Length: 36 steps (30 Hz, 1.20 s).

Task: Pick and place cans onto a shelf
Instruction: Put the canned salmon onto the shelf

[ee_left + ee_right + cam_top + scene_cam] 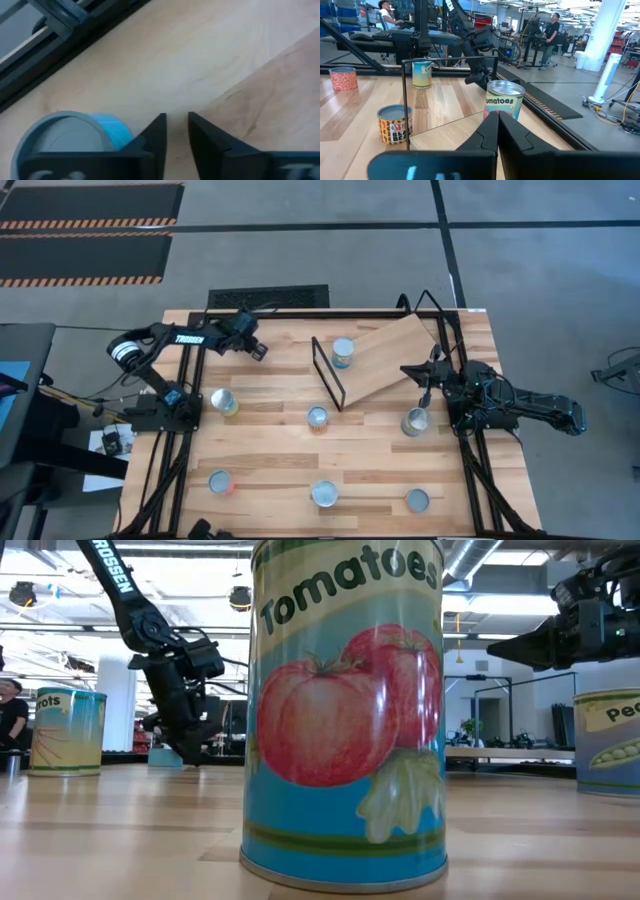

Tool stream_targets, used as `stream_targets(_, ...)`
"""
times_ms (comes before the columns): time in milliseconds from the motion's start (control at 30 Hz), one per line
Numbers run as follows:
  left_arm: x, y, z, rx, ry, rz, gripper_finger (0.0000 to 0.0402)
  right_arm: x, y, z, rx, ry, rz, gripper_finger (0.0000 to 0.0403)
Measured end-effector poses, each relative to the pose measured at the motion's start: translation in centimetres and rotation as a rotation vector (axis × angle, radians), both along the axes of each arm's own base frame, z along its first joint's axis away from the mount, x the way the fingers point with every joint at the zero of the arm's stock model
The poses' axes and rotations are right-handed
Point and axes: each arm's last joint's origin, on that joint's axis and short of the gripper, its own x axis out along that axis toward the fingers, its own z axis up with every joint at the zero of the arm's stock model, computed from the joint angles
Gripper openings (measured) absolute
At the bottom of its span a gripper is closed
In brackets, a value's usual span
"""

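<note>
— Where do we see the can (343, 352)?
— On the shelf (385, 360), left of our right pincer (417, 372), whose fingers are together; six more sit on the tabletop (270, 450).
— And the left pincer (260, 350)?
— Far left, fingers slightly apart.

Grey concrete floor (540, 270) all round, with black mats edged in orange hazard stripes (85, 225). A white pillar (604, 50) stands by bright overhead lights, people at desks (387, 15), cables trailing (615, 112).

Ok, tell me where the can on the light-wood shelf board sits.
High view: the silver-topped can stands on the shelf at its left end, just right of the black wire frame.
</note>
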Motion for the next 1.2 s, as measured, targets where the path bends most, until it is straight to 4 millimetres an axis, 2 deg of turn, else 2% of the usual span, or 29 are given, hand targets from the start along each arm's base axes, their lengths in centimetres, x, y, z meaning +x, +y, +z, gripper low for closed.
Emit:
stream_targets(133,0.0,-0.7,0.4,-0.007,0.031,-0.046,0.0007,0.0,0.0,0.0,0.0,0.0,0.001,0.0029)
stream_targets(333,0.3,-2.3,2.1,-0.011,0.023,-0.11,0.0001,0.0,0.0,0.0,0.0,-0.001,0.001,0.0027)
stream_targets(467,-0.1,-3.3,3.7,0.075,0.045,0.013,0.0013,0.0,0.0,0.0,0.0,0.0,0.001,0.0028)
stream_targets(600,-0.8,-3.4,4.6,0.116,0.102,0.075,0.0049,0.0,0.0,0.0,-0.001,-0.003,0.001,0.0029)
stream_targets(800,-1.4,-2.3,3.5,0.091,0.177,0.069,0.0113,0.0,0.0,0.1,-0.002,-0.008,0.001,0.0028)
stream_targets(933,-1.5,-1.4,2.3,0.074,0.215,0.062,0.0135,0.0,0.0,0.1,-0.003,-0.011,0.001,0.0029)
stream_targets(1067,-1.3,-1.1,1.5,0.053,0.233,0.043,0.0128,0.0,0.0,0.2,-0.004,-0.015,0.001,0.0027)
stream_targets(1200,-1.0,-1.4,1.4,0.051,0.244,-0.015,0.0076,0.0,0.0,0.1,-0.004,-0.015,0.0,0.0029)
